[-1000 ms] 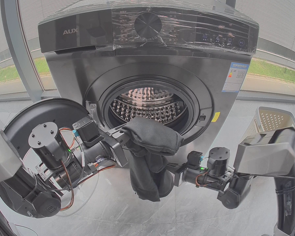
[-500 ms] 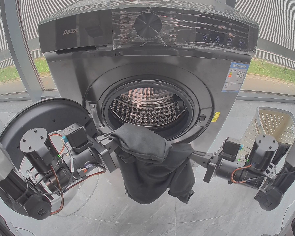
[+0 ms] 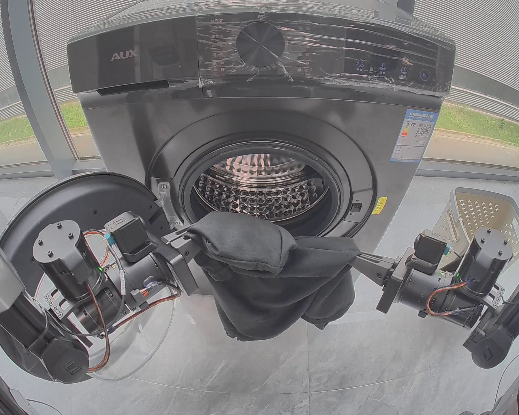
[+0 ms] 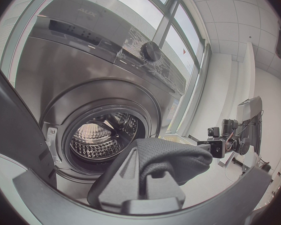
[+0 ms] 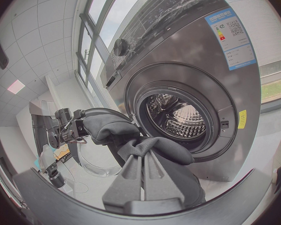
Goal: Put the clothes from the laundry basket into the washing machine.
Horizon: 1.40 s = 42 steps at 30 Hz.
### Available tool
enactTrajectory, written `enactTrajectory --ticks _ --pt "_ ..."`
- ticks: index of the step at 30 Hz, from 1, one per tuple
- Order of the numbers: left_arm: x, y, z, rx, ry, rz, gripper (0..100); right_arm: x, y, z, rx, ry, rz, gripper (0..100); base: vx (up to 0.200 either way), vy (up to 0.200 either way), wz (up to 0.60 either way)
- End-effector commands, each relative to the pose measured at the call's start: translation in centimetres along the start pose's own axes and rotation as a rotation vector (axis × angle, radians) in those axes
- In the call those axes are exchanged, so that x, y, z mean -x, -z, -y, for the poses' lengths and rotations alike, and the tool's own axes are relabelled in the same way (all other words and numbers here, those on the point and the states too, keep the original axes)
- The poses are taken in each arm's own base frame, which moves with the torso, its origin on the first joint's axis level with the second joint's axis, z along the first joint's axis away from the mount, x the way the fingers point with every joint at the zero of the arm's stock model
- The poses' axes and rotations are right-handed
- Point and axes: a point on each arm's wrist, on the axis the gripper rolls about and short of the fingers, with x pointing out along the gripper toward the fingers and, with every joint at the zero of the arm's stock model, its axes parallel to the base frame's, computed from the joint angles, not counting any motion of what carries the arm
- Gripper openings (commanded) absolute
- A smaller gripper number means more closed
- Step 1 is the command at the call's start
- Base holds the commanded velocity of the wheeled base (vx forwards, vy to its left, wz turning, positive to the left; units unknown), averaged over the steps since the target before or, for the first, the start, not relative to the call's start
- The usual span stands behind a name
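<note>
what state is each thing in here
dark grey front-loading washing machine: round door open, steel drum looks empty
black fabric garment: stretched between both pincers, sagging outside the drum
left pincer: shut on the garment
right pincer: shut on the garment
cream perforated plastic laundry basket: visible part holds no clothes

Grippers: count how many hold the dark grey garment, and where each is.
2. The left gripper holds the dark grey fabric garment at its left end, beside the open round door; the right gripper holds its right end, nearer the beige perforated laundry basket.
</note>
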Motion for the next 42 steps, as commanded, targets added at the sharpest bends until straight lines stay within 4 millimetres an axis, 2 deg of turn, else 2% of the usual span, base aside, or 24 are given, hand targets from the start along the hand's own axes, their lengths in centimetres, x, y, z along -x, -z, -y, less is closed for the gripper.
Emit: enactTrajectory --ticks 1,5,9,15,22,29,32,34,37,40,42 --pt "-0.5 0.6 -0.2 -0.002 -0.003 -0.016 0 -0.4 0.0 0.8 0.0 0.015 0.005 0 0.0 0.0 0.0" --pt "-0.4 1.0 -0.2 0.0 -0.013 -0.029 0 -0.4 0.1 1.1 -0.001 0.036 0.007 0 0.0 0.0 0.0" --pt "0.2 -0.4 0.2 0.003 -0.015 0.017 0 -0.6 -2.4 0.8 0.016 0.047 0.115 0 0.0 0.0 0.0" --pt "0.7 -0.4 0.3 0.006 -0.015 0.011 0 0.1 -4.0 0.8 0.023 0.075 0.172 0 0.0 0.0 0.0" --pt "0.3 0.3 0.1 0.008 -0.024 -0.013 0 0.4 -3.4 0.8 0.024 0.085 0.144 0 0.0 0.0 0.0" --pt "-0.4 -0.4 0.1 0.003 -0.027 0.027 0 0.8 -1.9 0.4 0.036 0.065 0.072 0 0.0 0.0 0.0" --pt "-1.0 0.6 0.1 0.004 -0.024 -0.004 0 -0.1 -1.0 1.0 0.03 0.032 0.041 0 0.0 0.0 0.0" --pt "-1.3 0.6 -0.1 -0.004 -0.026 0.004 0 -0.6 -0.9 1.2 0.028 0.025 0.039 0 0.0 0.0 0.0" --pt "-1.5 0.8 -0.3 -0.002 -0.032 0.001 0 -0.8 0.3 1.2 0.022 0.033 -0.007 0 0.0 0.0 0.0" --pt "-1.5 0.3 -0.1 -0.003 -0.029 0.019 0 -1.1 -0.3 0.5 0.057 0.004 0.026 0 0.0 0.0 0.0" --pt "-1.5 0.1 -0.1 -0.005 -0.038 0.028 0 -0.7 -0.3 0.4 0.054 0.003 0.021 0 0.0 0.0 0.0"
